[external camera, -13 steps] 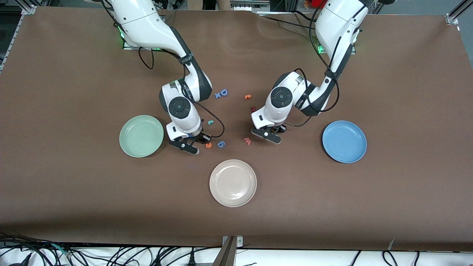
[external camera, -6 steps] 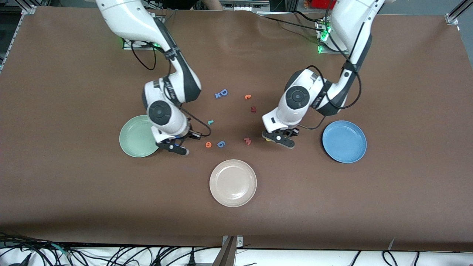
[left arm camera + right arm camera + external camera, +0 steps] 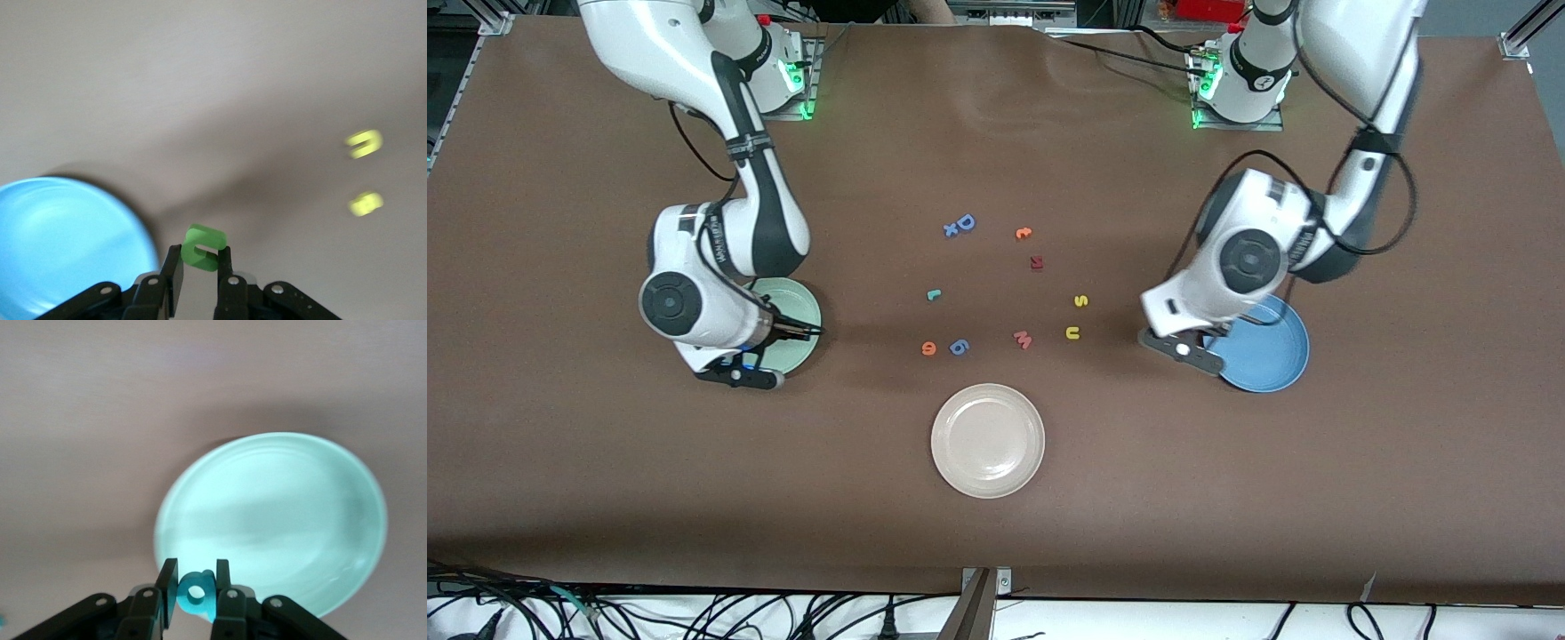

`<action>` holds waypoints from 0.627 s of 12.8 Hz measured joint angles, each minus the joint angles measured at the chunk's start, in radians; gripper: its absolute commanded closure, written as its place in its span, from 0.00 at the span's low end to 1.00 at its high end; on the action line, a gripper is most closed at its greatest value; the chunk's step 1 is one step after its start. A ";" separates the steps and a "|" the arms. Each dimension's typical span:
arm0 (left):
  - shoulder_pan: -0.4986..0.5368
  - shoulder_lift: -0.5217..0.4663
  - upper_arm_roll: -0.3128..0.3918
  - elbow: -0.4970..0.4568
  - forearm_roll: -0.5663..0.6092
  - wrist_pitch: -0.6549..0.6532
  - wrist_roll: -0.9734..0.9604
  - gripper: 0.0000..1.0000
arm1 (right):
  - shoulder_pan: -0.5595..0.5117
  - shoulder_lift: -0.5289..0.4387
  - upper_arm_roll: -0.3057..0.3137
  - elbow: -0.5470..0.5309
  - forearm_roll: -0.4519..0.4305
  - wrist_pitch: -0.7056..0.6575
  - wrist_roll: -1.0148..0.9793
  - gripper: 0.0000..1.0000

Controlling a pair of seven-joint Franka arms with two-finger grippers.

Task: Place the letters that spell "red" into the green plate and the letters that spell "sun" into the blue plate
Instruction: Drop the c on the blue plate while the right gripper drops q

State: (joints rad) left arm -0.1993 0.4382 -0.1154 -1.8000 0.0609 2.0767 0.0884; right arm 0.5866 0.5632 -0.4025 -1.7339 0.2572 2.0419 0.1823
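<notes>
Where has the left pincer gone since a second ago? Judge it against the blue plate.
Yes. The left pincer, shut on the green n, moved from beside the pink m to the blue plate's rim.

Overall light: bright and even from overhead; my table (image 3: 996, 551) reads uniformly brown, dimming toward the edge nearest the front camera.
Shadows: soft dark patches lie under both my arms; a broad diffuse band crosses my left wrist view.
Glare: faint sheen on the beige plate (image 3: 988, 440) and on my white arm shells.
Blur: my left wrist view smears the two yellow letters (image 3: 363, 143); the green plate (image 3: 273, 520) shows soft edges.
Colour: both wrist views look washed out and pale.
</notes>
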 measured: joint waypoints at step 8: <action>0.181 0.093 0.005 -0.048 0.097 0.026 0.091 0.81 | 0.005 0.034 -0.001 -0.094 0.035 0.120 -0.044 0.14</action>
State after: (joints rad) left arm -0.0180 0.5315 -0.1099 -1.8483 0.1578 2.1023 0.1796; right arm 0.5912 0.5972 -0.4032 -1.8275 0.2918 2.1616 0.1381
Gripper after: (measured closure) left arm 0.753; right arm 0.467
